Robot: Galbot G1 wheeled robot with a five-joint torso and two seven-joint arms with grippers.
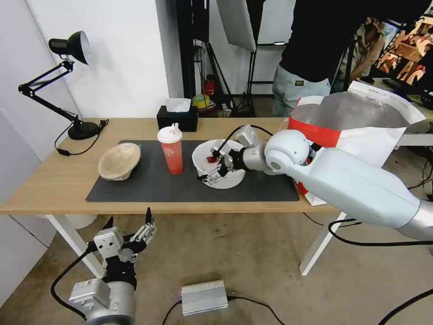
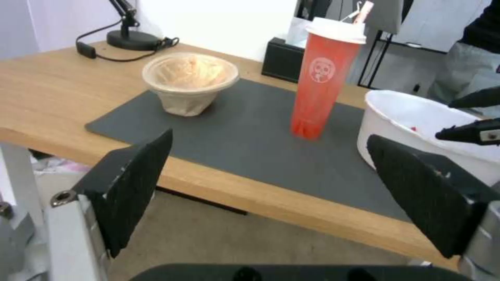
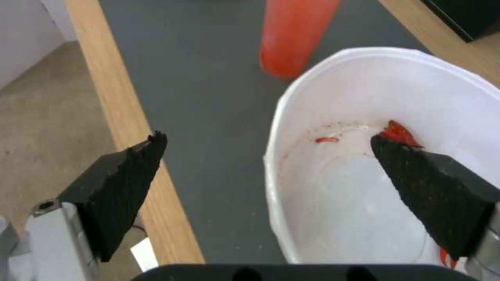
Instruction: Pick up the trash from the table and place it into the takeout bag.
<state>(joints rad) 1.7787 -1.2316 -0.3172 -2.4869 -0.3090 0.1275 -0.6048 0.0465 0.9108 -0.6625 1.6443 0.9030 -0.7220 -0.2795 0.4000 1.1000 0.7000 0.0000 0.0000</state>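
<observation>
On the dark mat (image 1: pixel 149 187) of the table (image 1: pixel 54 180) stand three pieces of trash: a beige pulp bowl (image 1: pixel 119 160), a red paper cup (image 1: pixel 171 151) with a white lid, and a white plastic bowl (image 1: pixel 225 174) with red scraps. My right gripper (image 1: pixel 208 168) is open and straddles the white bowl's (image 3: pixel 365 187) front rim, one finger inside, one outside over the mat. The takeout bag (image 1: pixel 361 122) stands open at the table's right end, behind my right arm. My left gripper (image 1: pixel 129 217) is held open in front of the table's front edge, holding nothing.
A black tissue box (image 1: pixel 177 118) sits behind the cup and a black desk lamp (image 1: pixel 67 85) stands at the far left. A person (image 1: pixel 311 49) stands behind the table. A silver box (image 1: pixel 204 297) with cables lies on the floor.
</observation>
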